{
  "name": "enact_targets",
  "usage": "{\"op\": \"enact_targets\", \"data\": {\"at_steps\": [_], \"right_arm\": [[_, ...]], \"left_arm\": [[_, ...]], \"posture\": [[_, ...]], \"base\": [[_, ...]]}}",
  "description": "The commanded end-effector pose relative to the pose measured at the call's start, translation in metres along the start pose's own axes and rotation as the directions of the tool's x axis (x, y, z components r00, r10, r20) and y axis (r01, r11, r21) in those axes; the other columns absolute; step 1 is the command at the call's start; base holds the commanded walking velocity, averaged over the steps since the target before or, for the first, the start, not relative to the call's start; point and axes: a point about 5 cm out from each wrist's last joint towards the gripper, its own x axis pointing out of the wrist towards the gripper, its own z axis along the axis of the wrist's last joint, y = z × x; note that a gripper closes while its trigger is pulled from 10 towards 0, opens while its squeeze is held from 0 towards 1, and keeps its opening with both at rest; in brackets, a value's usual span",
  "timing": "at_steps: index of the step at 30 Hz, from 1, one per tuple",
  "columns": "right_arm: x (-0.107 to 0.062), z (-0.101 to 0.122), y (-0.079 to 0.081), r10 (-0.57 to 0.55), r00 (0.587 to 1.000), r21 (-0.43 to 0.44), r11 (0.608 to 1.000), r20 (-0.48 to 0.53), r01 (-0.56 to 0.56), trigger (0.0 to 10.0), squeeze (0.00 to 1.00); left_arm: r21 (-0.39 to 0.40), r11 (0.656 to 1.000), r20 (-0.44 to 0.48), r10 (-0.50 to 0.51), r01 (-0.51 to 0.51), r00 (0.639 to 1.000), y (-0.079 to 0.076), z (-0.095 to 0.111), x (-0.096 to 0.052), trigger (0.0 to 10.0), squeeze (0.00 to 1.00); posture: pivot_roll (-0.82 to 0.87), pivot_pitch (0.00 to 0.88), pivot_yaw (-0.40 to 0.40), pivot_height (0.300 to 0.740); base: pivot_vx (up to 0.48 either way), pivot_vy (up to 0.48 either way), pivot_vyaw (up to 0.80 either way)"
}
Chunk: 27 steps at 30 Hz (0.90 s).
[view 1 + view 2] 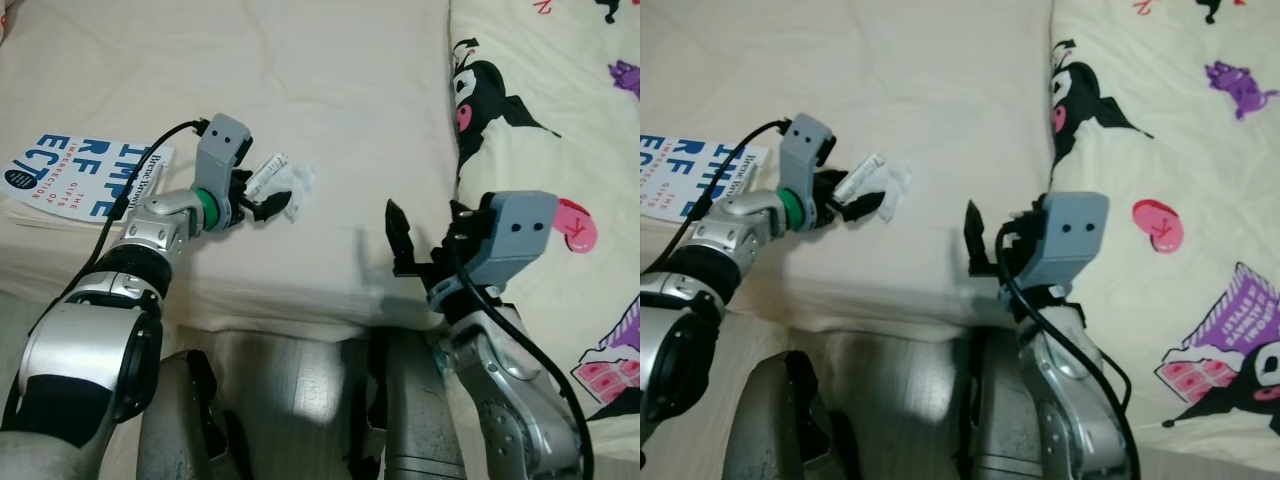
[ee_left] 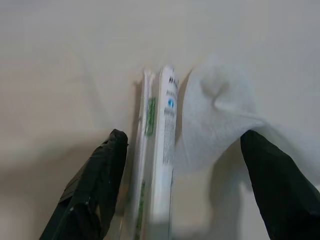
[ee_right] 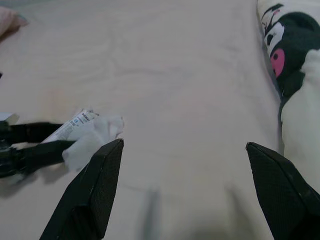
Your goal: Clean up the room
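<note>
Blue-lettered book (image 1: 80, 172) on cream bed sheet (image 1: 330, 90) at left; cartoon-print quilt (image 1: 560, 130) at right.

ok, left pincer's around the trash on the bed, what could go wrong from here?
1. The left pincer is open around two loose pieces, a flat wrapper and a crumpled tissue; closing may catch only one.
2. Both lie on the soft bed sheet, so the fingers may pinch fabric too.
3. The right pincer hovers open close by, and could crowd the lift.
</note>
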Motion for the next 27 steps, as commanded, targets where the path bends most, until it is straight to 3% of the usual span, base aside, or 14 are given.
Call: {"op": "enact_targets", "data": {"at_steps": [1, 3, 4, 6, 7, 27], "right_arm": [[-0.006, -0.001, -0.003, -0.024, 1.000, -0.007, 1.000, -0.015, 0.024, 10.0, 0.00], [-0.009, -0.002, -0.004, -0.034, 0.999, -0.010, 0.999, -0.021, 0.034, 10.0, 0.00], [-0.010, -0.002, -0.004, -0.037, 0.999, -0.010, 0.999, -0.023, 0.037, 10.0, 0.00], [-0.011, -0.002, -0.004, -0.039, 0.999, -0.010, 0.999, -0.025, 0.039, 10.0, 0.00], [-0.012, -0.003, -0.004, -0.040, 0.999, -0.008, 0.999, -0.027, 0.040, 10.0, 0.00], [-0.008, -0.006, -0.001, -0.033, 0.999, 0.000, 0.999, -0.038, 0.033, 10.0, 0.00]], "left_arm": [[0.001, 1.000, -0.043, -0.004, 0.004, 0.999, -0.005, -0.010, 0.002, 10.0, 0.00], [0.044, 0.999, -0.081, 0.022, -0.019, 0.996, -0.007, -0.014, 0.004, 10.0, 0.00], [0.045, 0.998, -0.083, 0.037, -0.034, 0.996, -0.007, -0.015, 0.005, 5.5, 0.00], [0.043, 0.998, -0.083, 0.047, -0.044, 0.995, -0.007, -0.015, 0.005, 5.5, 0.00], [0.028, 0.998, -0.080, 0.057, -0.055, 0.995, -0.008, -0.016, 0.006, 0.0, 0.00], [0.026, 0.994, -0.074, 0.105, -0.104, 0.992, -0.006, -0.026, 0.003, 0.0, 0.00]], "posture": [[-0.28, 0.505, 0.126, 0.539], [-0.28, 0.508, 0.130, 0.539], [-0.28, 0.511, 0.133, 0.539], [-0.28, 0.511, 0.133, 0.539], [-0.28, 0.512, 0.136, 0.539], [-0.25, 0.497, 0.127, 0.539]], "base": [[0.000, 0.000, 0.00], [0.000, 0.000, 0.00], [0.000, 0.000, 0.00], [0.000, 0.000, 0.00], [0.000, 0.000, 0.00], [0.000, 0.000, 0.00]]}}
